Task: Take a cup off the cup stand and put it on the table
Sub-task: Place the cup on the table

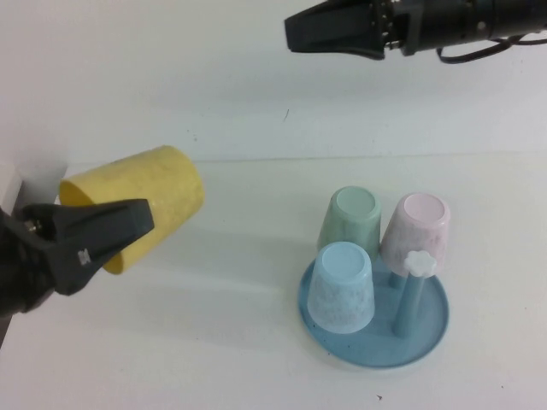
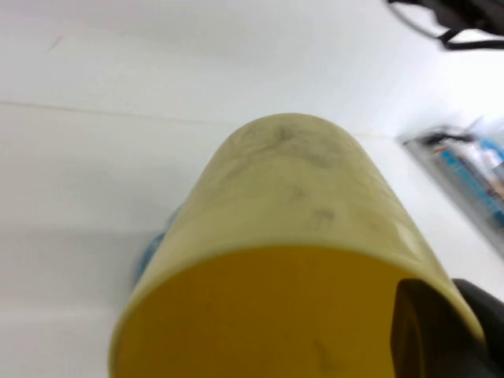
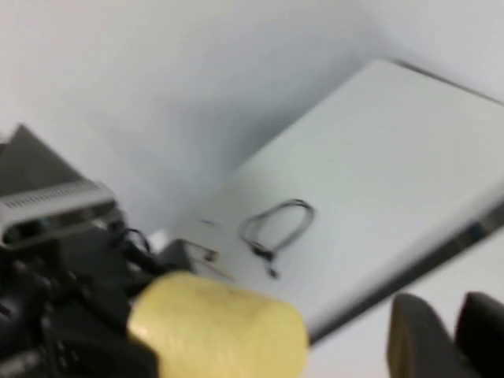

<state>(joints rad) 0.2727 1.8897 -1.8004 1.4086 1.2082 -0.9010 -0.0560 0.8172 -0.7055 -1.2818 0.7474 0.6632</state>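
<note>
My left gripper is shut on the yellow cup, gripping its rim with one finger inside. It holds the cup tilted on its side above the white table, at the left. The cup fills the left wrist view and also shows in the right wrist view. The round blue cup stand sits on the table at the right with one bare peg topped by a white flower cap. My right gripper hangs high at the back, away from the stand, nearly closed and empty.
Three cups sit upside down on the stand: a light blue speckled one, a green one and a pink one. A white wall rises behind the table.
</note>
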